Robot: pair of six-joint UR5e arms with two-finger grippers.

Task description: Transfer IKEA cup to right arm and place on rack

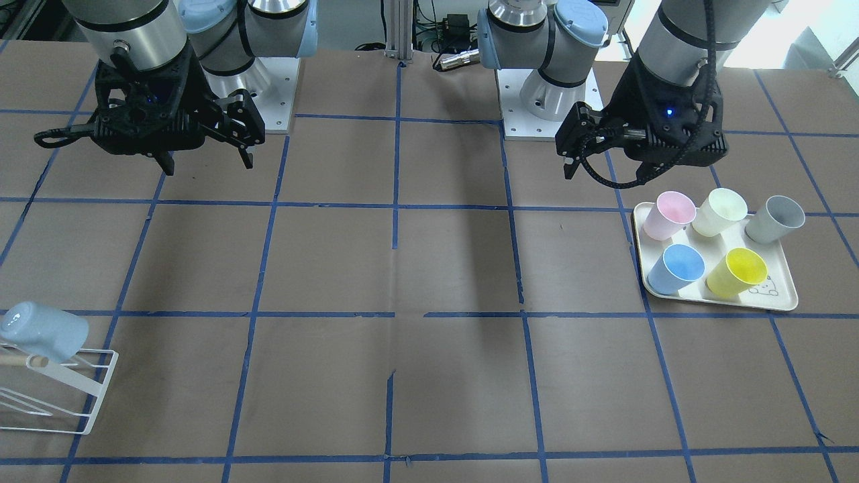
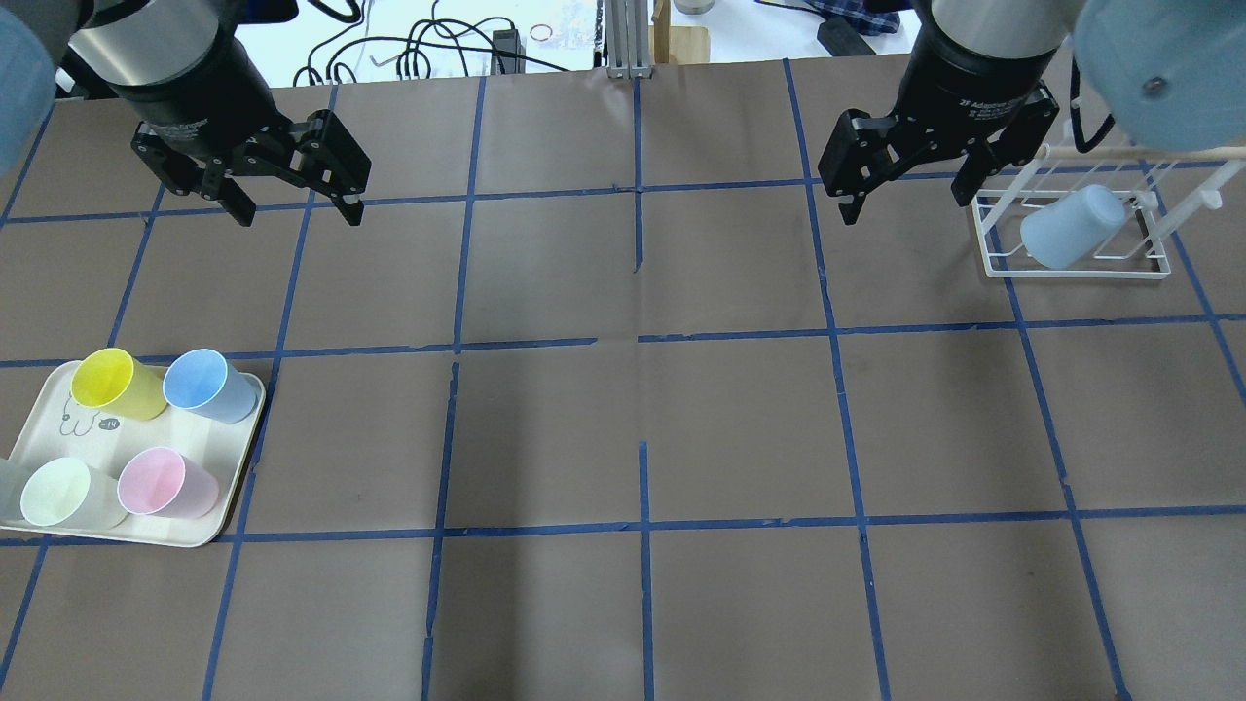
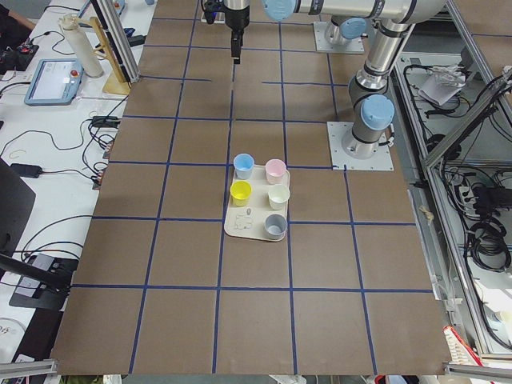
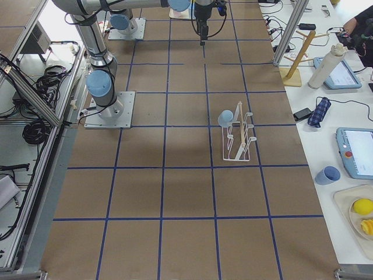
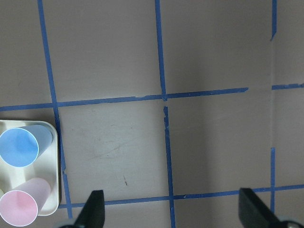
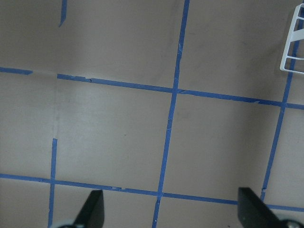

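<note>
The pale grey-blue IKEA cup (image 2: 1071, 226) lies tilted on the white wire rack (image 2: 1071, 270) at the table's right end. It also shows in the front-facing view (image 1: 43, 330) and in the right side view (image 4: 225, 119). My right gripper (image 2: 905, 209) hangs open and empty above the table, just left of the rack and apart from it. It also shows in the front-facing view (image 1: 208, 168). My left gripper (image 2: 299, 216) is open and empty above the table's left part, beyond the tray. Both wrist views show spread fingertips (image 5: 95, 209) (image 6: 95, 209) over bare table.
A cream tray (image 2: 136, 534) at the left front holds a yellow cup (image 2: 117, 383), a periwinkle-blue cup (image 2: 206, 385), a pink cup (image 2: 165, 484), a pale green cup (image 2: 60, 494) and a grey cup (image 1: 775, 219). A corner of the rack (image 6: 294, 47) shows in the right wrist view.
</note>
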